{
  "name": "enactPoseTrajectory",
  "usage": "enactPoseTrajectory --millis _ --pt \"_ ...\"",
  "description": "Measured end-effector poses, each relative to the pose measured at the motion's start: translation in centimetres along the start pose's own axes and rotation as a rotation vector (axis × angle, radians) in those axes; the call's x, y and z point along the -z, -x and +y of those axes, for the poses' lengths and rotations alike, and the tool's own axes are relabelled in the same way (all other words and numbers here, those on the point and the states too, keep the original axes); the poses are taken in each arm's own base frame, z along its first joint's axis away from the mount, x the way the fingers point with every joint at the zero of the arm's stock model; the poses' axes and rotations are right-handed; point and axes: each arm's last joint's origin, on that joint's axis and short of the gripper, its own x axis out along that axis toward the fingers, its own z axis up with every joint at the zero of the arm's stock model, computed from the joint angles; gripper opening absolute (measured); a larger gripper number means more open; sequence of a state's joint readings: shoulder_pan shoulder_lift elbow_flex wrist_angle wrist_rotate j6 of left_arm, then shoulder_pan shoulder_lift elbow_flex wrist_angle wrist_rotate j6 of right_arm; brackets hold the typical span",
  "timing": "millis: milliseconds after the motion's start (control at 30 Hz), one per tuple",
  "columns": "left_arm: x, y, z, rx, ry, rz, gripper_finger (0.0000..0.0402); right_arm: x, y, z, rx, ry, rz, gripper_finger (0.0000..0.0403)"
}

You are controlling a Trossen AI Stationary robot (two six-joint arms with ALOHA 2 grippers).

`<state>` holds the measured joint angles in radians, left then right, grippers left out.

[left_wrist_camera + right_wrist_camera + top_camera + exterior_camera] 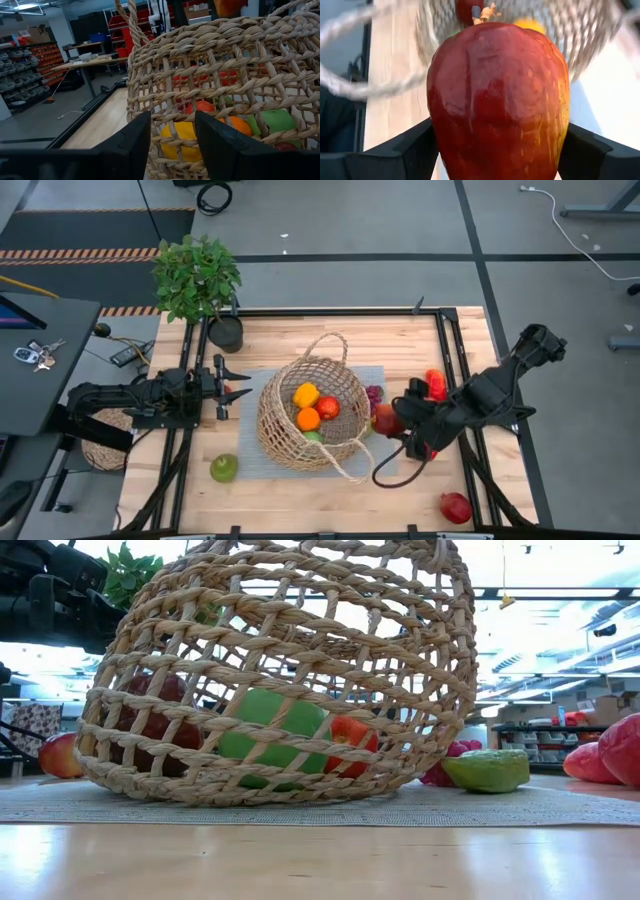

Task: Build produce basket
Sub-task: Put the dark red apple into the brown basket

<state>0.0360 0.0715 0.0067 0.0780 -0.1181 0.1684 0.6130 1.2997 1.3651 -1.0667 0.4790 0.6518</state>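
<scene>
Partly filled already, the basket sits at the middle of the table on a grey mat, standing upright with its mouth facing up. Inside it lie a yellow pepper, an orange, a red fruit and something green. Much of the produce is not yet in: a green pear at seven o'clock from the basket, a pomegranate far out at four o'clock, purple grapes just beside the rim at three o'clock, and a red pepper-like piece beyond them. By my judgement the task is roughly a third done.

The right gripper sits at the basket's three o'clock, close to the opening, its jaws clenched on a red apple that fills the gap between them; it looks set for delivery into the basket. The left gripper hovers at nine o'clock, just beside the wicker wall, jaws spread apart and empty; whether a finger touches the weave is hard to tell.
</scene>
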Motion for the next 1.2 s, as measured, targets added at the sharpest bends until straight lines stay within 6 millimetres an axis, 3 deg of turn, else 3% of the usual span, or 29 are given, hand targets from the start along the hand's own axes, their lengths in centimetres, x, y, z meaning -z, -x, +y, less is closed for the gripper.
enactPoseTrajectory --millis 367,533,967,1200 --pt "0.0 0.0 0.0 0.000 0.000 0.000 0.0160 -4.4 -0.4 -1.2 -0.040 0.039 -0.299 0.0325" --pt "0.0 0.0 0.0 0.000 0.000 0.000 0.0160 -5.5 -1.3 -1.5 0.027 0.032 -0.368 0.0325" --pt "-0.1 0.0 0.0 -0.001 0.001 -0.005 0.0160 -5.8 -7.5 -0.8 0.154 0.196 -0.227 0.0326" --pt "-0.1 0.0 0.0 -0.001 0.001 -0.005 0.0160 -7.3 -8.5 -0.1 0.284 0.347 -0.220 0.0326"
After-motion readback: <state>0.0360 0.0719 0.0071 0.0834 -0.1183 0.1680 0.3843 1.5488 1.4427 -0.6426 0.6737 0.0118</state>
